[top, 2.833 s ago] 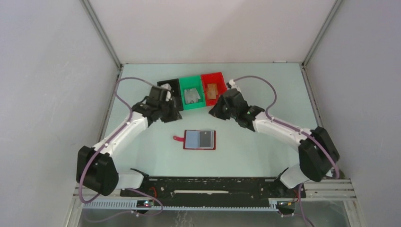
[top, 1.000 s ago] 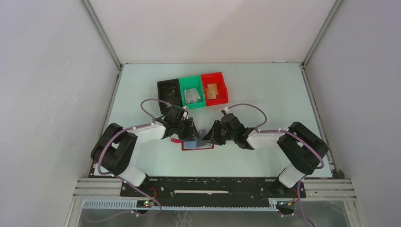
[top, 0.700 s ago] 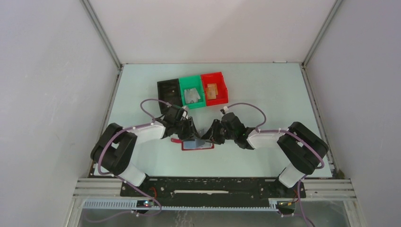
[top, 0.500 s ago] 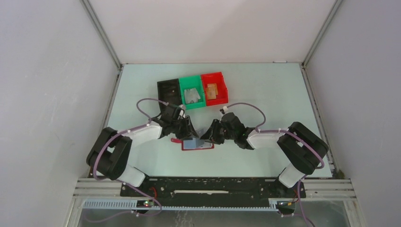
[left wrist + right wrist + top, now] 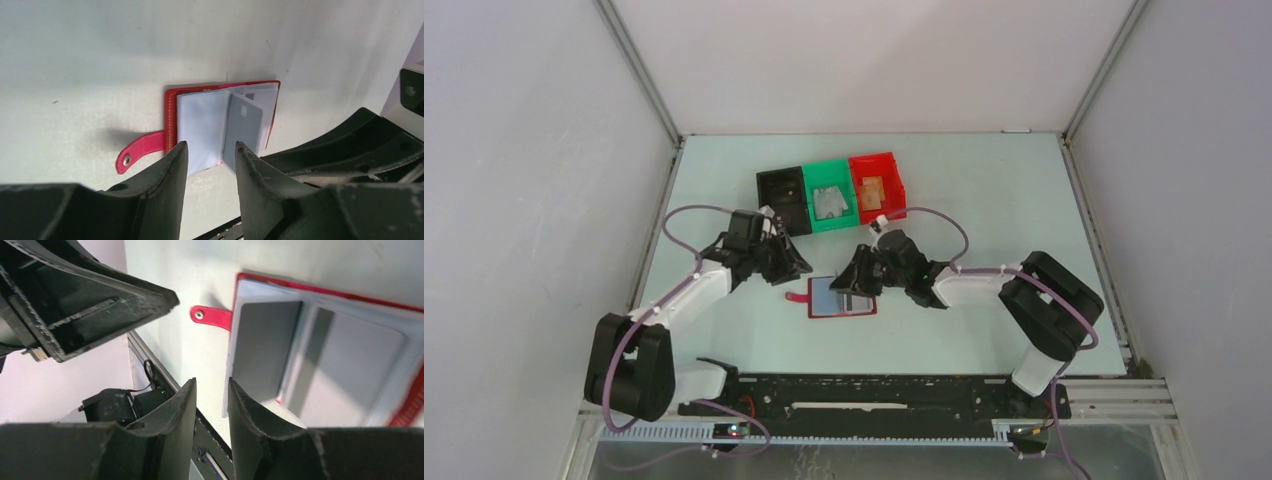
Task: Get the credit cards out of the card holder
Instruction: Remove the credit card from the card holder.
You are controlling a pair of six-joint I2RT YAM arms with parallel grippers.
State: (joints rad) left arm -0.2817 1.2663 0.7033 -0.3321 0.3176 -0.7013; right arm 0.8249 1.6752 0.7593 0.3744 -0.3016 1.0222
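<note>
Dark-red card holder [image 5: 839, 306] lies open on the table [image 5: 984, 200], centre of the top view. Left gripper [image 5: 796, 268] sits just upper-left of it, right gripper [image 5: 852, 283] over its upper-right edge. Left wrist: jaws part-open, empty; grey card [image 5: 242, 132] in the holder, beyond the gap. Right wrist: jaws narrowly apart, nothing btwn; holder at upper right.

Soft, even light from above keeps every view bright. Ahead of the left hand [image 5: 210, 150] a faint shadow lies on the tabletop [image 5: 75, 60]. Its fingers [image 5: 160, 200] look dark and blurred up close, as do those of the right hand [image 5: 212, 385], where the edges look stretched
</note>
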